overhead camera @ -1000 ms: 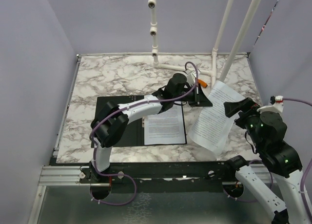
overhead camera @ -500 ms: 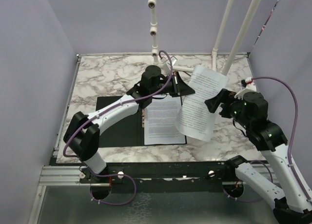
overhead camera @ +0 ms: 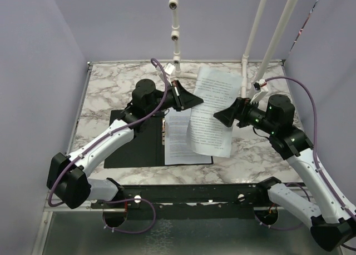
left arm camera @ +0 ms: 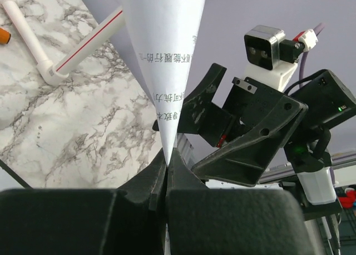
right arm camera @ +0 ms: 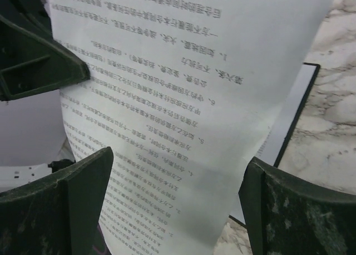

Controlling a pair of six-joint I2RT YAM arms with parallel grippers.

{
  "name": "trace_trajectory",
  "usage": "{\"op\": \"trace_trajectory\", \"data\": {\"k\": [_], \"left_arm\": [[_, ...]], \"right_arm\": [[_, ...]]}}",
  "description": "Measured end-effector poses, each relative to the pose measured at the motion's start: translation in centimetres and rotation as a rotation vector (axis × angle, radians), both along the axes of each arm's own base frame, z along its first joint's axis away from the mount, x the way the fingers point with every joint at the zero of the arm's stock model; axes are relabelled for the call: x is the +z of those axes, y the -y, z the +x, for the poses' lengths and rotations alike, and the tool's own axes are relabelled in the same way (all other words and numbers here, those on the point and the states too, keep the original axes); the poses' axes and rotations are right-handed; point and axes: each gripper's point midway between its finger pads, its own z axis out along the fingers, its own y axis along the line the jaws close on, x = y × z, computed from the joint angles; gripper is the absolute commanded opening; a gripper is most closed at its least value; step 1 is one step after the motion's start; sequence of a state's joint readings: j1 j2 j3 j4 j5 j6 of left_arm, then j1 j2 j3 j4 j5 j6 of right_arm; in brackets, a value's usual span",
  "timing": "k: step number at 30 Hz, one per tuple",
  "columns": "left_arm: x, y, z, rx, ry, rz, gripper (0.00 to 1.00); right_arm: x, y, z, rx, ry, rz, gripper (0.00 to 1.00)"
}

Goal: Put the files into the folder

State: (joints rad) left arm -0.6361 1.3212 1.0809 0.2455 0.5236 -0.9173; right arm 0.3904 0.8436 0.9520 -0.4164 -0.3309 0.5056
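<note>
Two printed sheets are in view. One sheet [overhead camera: 210, 113] is up in the air over the right half of the folder [overhead camera: 142, 152], hanging roughly upright and bowed. The left gripper [overhead camera: 196, 101] is clenched on this sheet's left edge. The left wrist view shows both fingers pinched tight on the paper with no gap between them. The right gripper [overhead camera: 219, 116] sits against the sheet's right part, jaws spread wide and grasping nothing. In the right wrist view the printed side of the page fills the space ahead of the two fingers [right arm camera: 61, 205]. Whether a fingertip touches the paper is hard to tell, though it looks just apart. The folder lies open and flat on the marble table [overhead camera: 111, 88], black inside up. The second sheet [overhead camera: 177, 141] lies flat on the folder's right half, partly hidden behind the lifted one. White pipes [overhead camera: 174, 33] stand at the table's far edge, behind both grippers.
</note>
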Motion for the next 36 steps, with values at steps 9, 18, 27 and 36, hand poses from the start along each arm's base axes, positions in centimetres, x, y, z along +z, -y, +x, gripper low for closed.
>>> {"op": "trace_trajectory", "data": {"k": [9,18,27,36], "left_arm": [[-0.2,-1.2,-0.9,0.011,-0.050,-0.064,0.00],[2.0,-1.8,-2.0,0.003,-0.024,-0.137,0.00],[4.9,-2.9,-3.6,-0.003,0.048,-0.188,0.00],[5.7,-3.4,-4.2,-0.005,0.072,-0.205,0.00]], "right_arm": [[1.6,-3.1,-1.7,0.200,0.049,0.139,0.84],[4.5,-3.7,-3.2,0.276,0.126,0.214,0.83],[4.0,-3.4,-2.7,0.239,0.113,0.210,0.81],[3.2,-3.7,-3.5,0.268,0.093,0.248,0.74]]}}
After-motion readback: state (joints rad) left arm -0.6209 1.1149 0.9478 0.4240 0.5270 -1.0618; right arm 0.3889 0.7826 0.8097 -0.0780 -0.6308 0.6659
